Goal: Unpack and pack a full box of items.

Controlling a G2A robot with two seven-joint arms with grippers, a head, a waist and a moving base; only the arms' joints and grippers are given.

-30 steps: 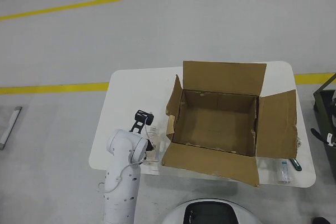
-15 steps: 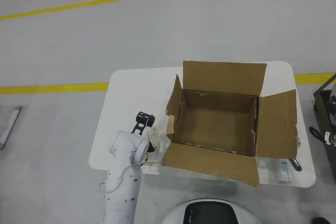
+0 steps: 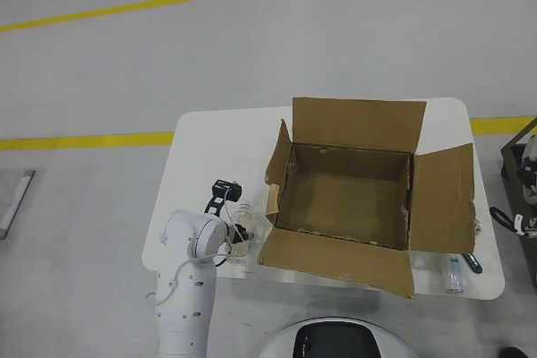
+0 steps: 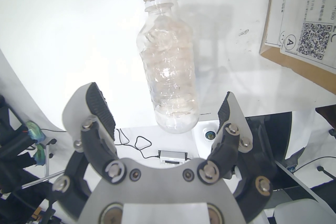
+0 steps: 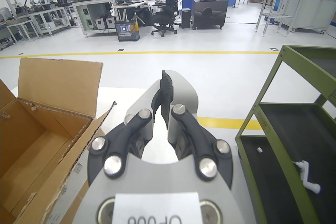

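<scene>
Hovering low over the tabletop [image 3: 210, 148], the left pincer [image 4: 160, 97] is released. Its jaws are spread wide on either side of the bottle [image 4: 168, 64], with a gap showing on both sides, so there is no grip on it. The bottle is clear plastic and lies on its side on the white surface. Its base sits between the jaws and its white cap points away from the pincer, with a bit of crumpled clear film over the cap.

Moving outward, the top view puts the bottle at the front left of the tabletop, just beside the near left corner of the box [image 3: 358, 123]. The box is brown cardboard and stands in the middle of the tabletop with all four flaps folded out. Its bare floor is in plain sight, with nothing inside.

Over on the far side, the right pincer [image 5: 164, 83] is clenched, with its ribbed pads pressed together and nothing between them. It hangs off the right edge of the tabletop, between the box's right flap and a green cart [image 5: 288, 125]. A small white part [image 5: 308, 176] lies on the cart's dark shelf.

At the front right corner of the tabletop, well apart from the bottle, lie a small clear packet [image 3: 455, 274] and a slim dark item [image 3: 473, 263]. Both are too small to identify.
</scene>
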